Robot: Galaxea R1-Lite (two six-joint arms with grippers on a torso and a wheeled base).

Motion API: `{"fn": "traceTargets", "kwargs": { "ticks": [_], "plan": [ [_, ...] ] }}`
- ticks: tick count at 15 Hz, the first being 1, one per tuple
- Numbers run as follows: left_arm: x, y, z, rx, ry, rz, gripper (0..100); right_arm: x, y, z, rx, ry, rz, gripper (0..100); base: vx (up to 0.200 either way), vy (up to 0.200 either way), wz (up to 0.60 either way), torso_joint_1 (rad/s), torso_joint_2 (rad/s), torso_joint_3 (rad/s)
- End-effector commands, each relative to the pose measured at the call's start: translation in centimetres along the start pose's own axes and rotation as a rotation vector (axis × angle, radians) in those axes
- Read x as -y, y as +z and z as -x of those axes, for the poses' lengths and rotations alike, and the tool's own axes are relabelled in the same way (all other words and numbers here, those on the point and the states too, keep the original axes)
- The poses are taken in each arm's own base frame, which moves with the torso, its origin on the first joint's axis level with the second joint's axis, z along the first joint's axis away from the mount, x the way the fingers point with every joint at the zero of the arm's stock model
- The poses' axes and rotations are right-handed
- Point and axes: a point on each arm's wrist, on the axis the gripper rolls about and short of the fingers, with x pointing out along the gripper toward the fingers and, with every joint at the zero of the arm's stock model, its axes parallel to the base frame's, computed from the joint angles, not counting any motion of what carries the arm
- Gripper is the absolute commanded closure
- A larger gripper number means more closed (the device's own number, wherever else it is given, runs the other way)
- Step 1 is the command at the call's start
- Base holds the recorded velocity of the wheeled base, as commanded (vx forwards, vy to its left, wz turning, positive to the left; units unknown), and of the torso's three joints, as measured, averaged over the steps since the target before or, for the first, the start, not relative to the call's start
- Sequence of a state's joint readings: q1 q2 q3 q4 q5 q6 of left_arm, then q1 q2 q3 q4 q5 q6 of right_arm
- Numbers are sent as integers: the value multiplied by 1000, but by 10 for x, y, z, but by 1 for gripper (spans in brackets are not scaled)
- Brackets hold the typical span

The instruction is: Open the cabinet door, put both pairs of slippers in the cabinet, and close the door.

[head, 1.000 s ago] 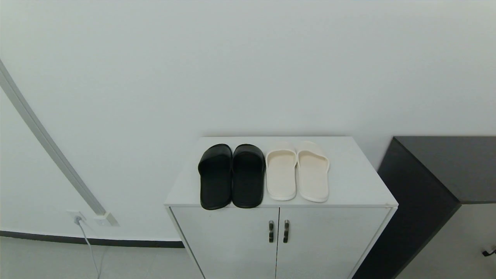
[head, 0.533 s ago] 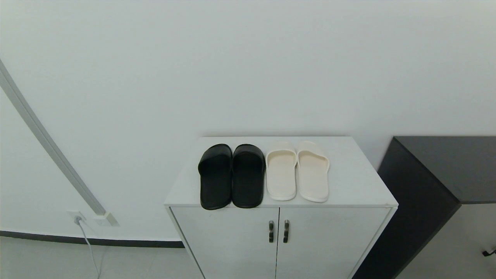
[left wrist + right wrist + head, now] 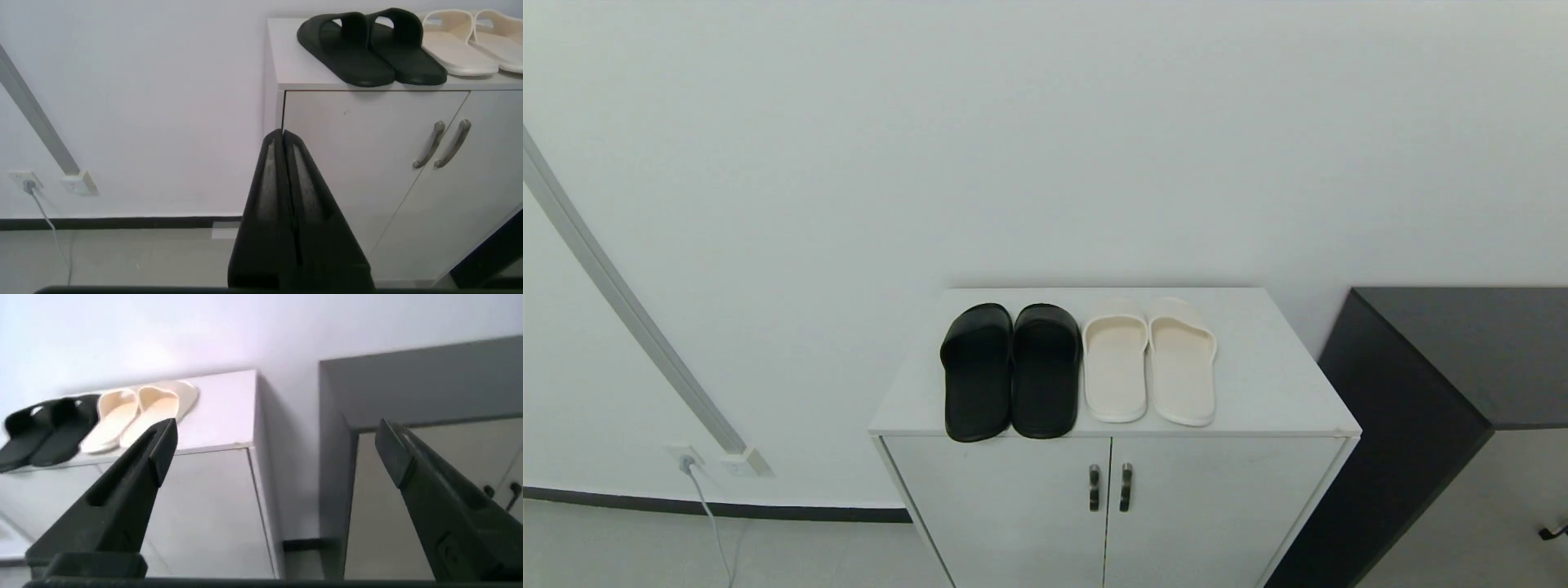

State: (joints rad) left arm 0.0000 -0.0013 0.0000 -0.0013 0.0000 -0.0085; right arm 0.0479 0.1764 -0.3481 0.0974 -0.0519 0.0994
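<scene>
Black slippers (image 3: 1011, 376) and cream slippers (image 3: 1152, 367) sit side by side on top of the white cabinet (image 3: 1274, 384), the black pair at 9 o'clock of the cream, toes to the wall and heels at the front edge. From where I stand, the black heels look to hang a touch over that edge, so a sharp tug on a door could jolt them off onto the floor. Both doors (image 3: 1005, 514) are shut, and the two handles (image 3: 1110, 487) stand just beside each other at 6 o'clock of the slippers. A claw going for one could easily catch the other or slip between them. The left gripper (image 3: 283, 143) hangs low in front of the cabinet's left corner with its fingers pressed together. It would have to spread them before taking a handle, or it will only bump the door. The right gripper (image 3: 275, 429) has its fingers spread wide and holds nothing. A dark cabinet (image 3: 1421, 384) stands close at 3 o'clock, and I reckon a right door swung out fully, or an arm reaching round it, might knock against it.
</scene>
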Motion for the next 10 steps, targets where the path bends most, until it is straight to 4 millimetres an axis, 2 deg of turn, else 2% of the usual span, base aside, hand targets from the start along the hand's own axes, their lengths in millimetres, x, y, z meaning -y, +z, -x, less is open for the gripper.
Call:
{"fn": "traceTargets", "kwargs": {
  "ticks": [1,3,6,8,10],
  "plan": [
    [0,0,0,-1,0,-1,100,-2,-27,-47,-329,75,24,0,0,0,0,0,0,0],
    [0,0,0,-1,0,-1,100,-5,-24,-71,-389,103,23,0,0,0,0,0,0,0],
    [0,0,0,-1,0,-1,100,-18,-14,-122,-409,147,31,0,0,0,0,0,0,0],
    [0,0,0,-1,0,1,100,-31,-4,-142,-414,156,22,0,0,0,0,0,0,0],
    [0,0,0,-1,0,1,100,-54,3,-155,-429,196,-22,0,0,0,0,0,0,0]
  ]
}}
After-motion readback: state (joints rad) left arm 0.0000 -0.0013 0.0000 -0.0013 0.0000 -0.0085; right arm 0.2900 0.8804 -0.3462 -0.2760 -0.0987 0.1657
